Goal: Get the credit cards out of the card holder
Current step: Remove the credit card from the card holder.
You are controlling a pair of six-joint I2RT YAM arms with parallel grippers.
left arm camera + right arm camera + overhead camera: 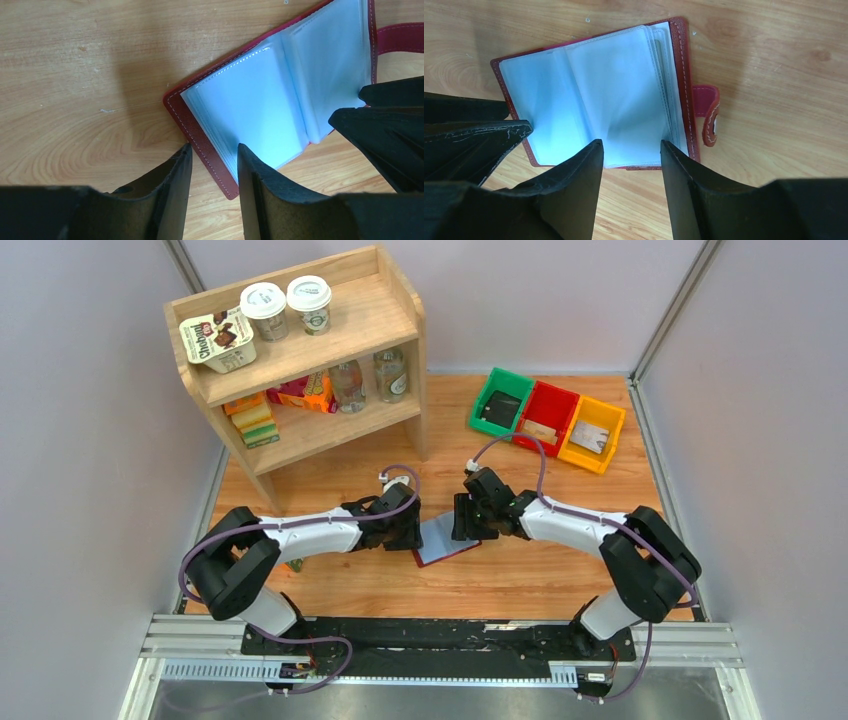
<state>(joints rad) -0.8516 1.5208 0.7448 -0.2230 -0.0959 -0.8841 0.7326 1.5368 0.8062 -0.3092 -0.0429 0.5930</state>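
At the far left a wooden shelf (300, 350) of cups and bottles stands well apart from the work and plays no part in it. The left hand (413, 535) reaches in low over the bench (560, 570), its fingers apart and straddling the left cover's edge of the card holder (447, 543). Bare wood shows between one finger and the leather, so nothing is clamped. It looks placed to pin or pinch that side so the holder cannot slide.

The card holder lies open and flat on the bench between the two hands, maroon cover down, its clear sleeves (614, 95) fanned upward. That is the sensible way to have it, since the sleeve mouths are then reachable from above. No credit cards show plainly in the sleeves; the plastic reads as pale and blank. The snap tab (709, 115) hangs off the right cover, out of the way.

The right hand (462, 525) faces the left one across the holder, its fingers also apart. They bracket the near edge of a sleeve page without gripping it, likely lining up to leaf through or draw something out.

Far right, three coloured bins (553, 390) wait near the back. Each holds something flat, though whether those are cards I cannot tell.
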